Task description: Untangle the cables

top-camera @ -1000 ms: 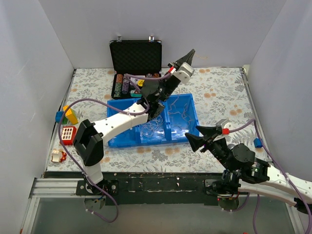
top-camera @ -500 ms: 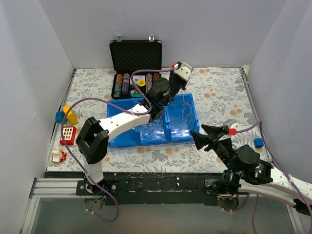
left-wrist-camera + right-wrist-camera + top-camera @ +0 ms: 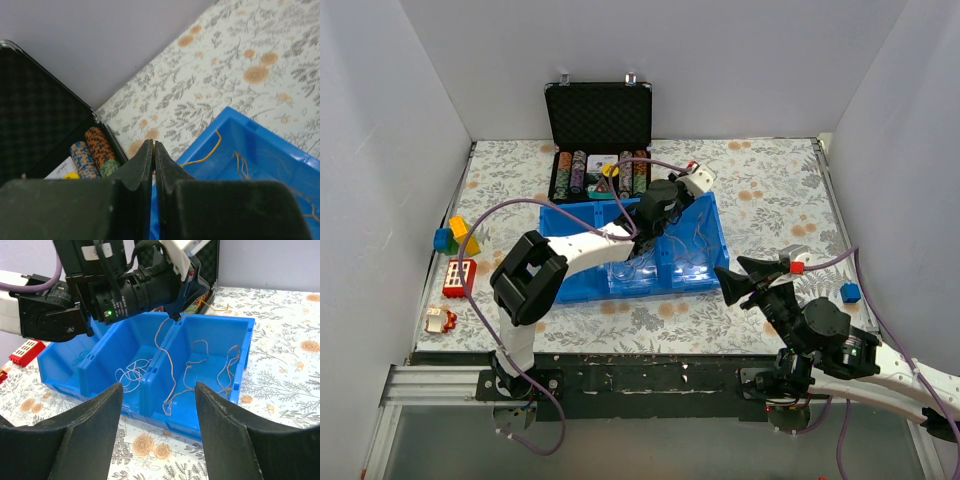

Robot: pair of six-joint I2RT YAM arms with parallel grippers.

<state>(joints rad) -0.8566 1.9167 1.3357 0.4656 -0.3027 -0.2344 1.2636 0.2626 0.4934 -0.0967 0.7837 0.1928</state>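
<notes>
Pinching: left fingers [image 3: 153, 150] clamped on yellow cable [image 3: 172, 371], held above blue tray [image 3: 220, 320], likely to draw it free.
Right fingers [image 3: 90, 435]: apart, empty.

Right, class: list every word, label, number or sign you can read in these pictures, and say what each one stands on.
No text here is legible.
White sticker on the left arm's black housing: dark marks, too blurred to read.
White card with a yellow dot in the black foam-lined case: too small to read.
</notes>
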